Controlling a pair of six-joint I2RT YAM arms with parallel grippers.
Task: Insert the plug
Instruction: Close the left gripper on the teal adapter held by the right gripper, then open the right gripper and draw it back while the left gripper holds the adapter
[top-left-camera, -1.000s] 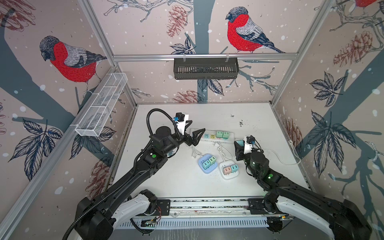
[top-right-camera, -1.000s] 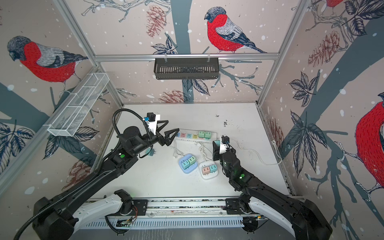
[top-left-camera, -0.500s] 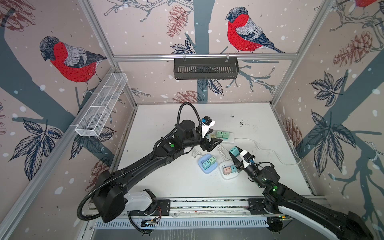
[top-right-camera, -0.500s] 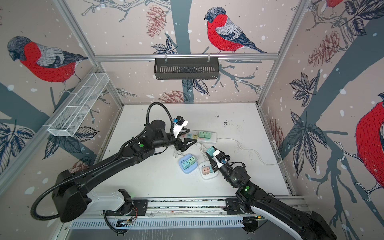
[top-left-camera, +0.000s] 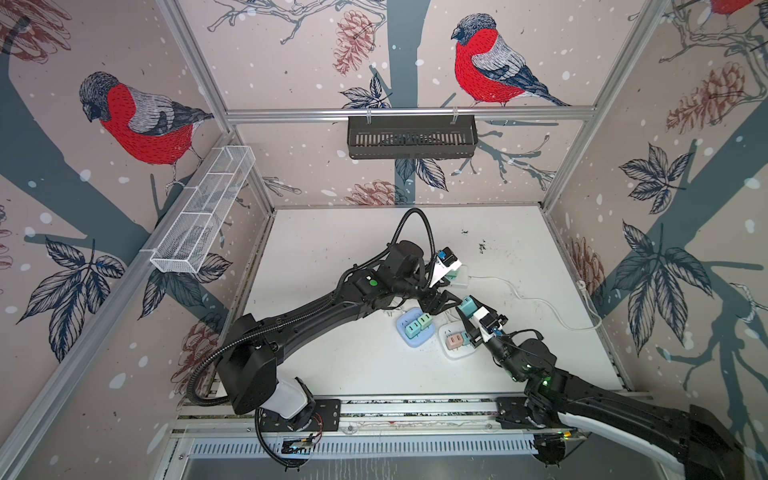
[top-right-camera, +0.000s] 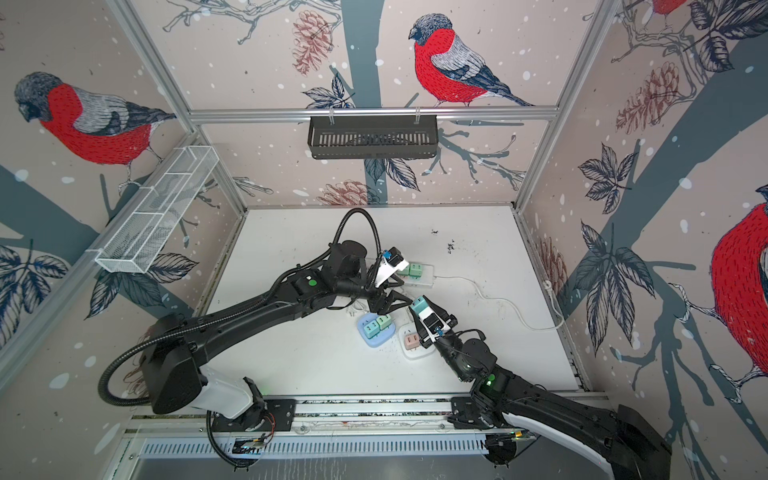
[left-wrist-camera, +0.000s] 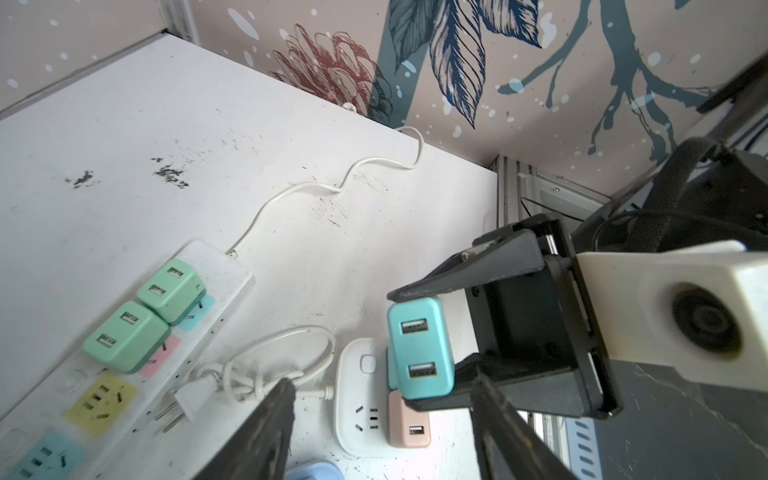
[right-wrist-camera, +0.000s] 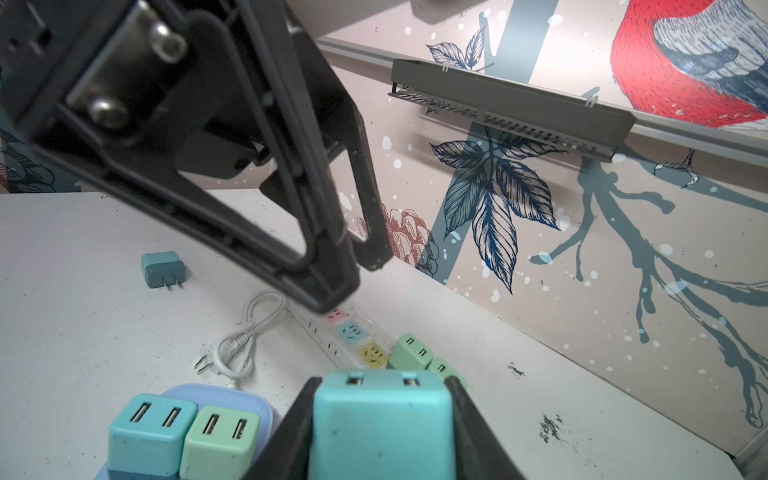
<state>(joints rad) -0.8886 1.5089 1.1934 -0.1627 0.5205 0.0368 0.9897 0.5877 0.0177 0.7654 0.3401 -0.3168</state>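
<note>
My right gripper (right-wrist-camera: 382, 386) is shut on a teal two-port plug (right-wrist-camera: 382, 424), which hangs above the white square socket (top-left-camera: 455, 355) in both top views (top-right-camera: 419, 306). A pink plug (left-wrist-camera: 407, 419) sits in that socket beside a free outlet. My left gripper (left-wrist-camera: 382, 380) is open, and its fingertips (right-wrist-camera: 328, 274) stand just short of the teal plug (left-wrist-camera: 419, 349) without touching it. The plug's prongs are hidden.
A blue socket (top-left-camera: 409, 343) with two plugs lies left of the white one. The long power strip (left-wrist-camera: 232, 270) carries two green plugs (left-wrist-camera: 166, 286). A coiled white cord (left-wrist-camera: 257, 370) lies between them. A dark teal plug (right-wrist-camera: 162, 270) lies loose on the table.
The left arm has swung right to the middle, and its jaws have narrowed. The right gripper has carried the teal plug slightly left and toward the front, close to the left fingertips.
</note>
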